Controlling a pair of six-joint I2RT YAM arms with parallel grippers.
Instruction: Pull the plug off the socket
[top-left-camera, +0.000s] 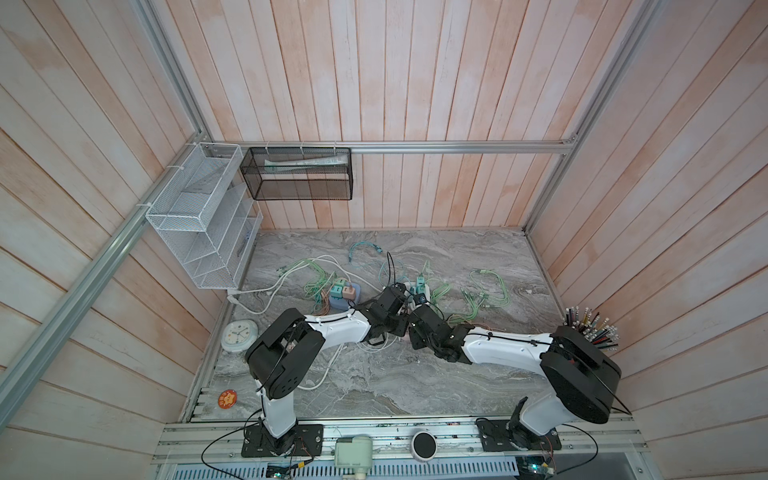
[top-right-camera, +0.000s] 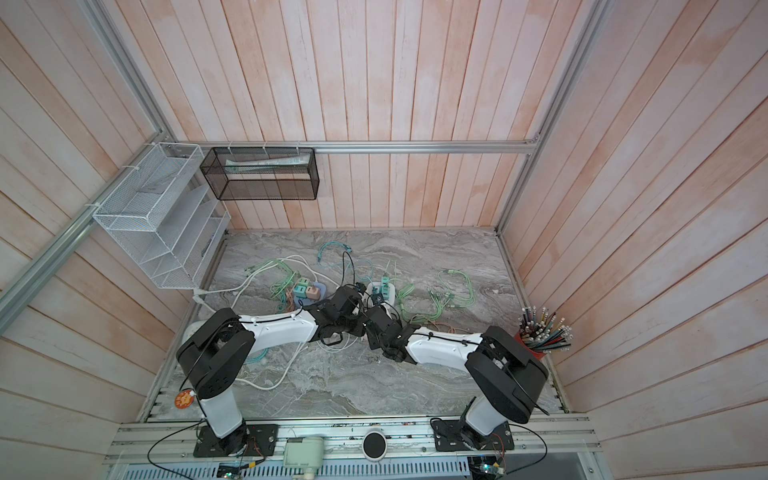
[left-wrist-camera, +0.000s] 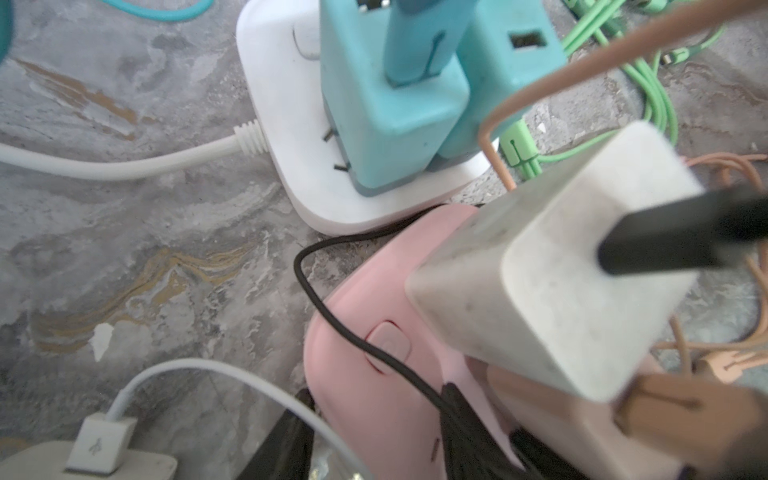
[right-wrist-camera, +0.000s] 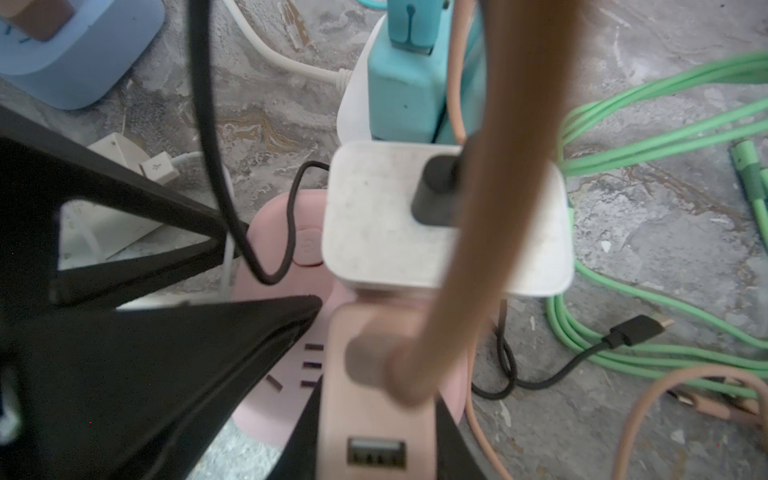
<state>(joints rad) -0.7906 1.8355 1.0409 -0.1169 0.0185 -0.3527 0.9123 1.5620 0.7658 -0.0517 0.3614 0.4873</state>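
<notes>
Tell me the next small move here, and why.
Probably lift the right claw straight up, off the pink socket strip. Its fingers flank the tan plug, which looks seated in the strip, while the left claw clamps the strip's end. The white charger stands close beside the plug, so pull without tilting.

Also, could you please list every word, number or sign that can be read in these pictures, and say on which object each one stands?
No word or number is readable.
USB trident sign: on the white USB plug.
Clock dial: numbers too small to read.
Orange round sticker: blurred, nothing readable.
Pink charger, white charger: no print visible.
</notes>
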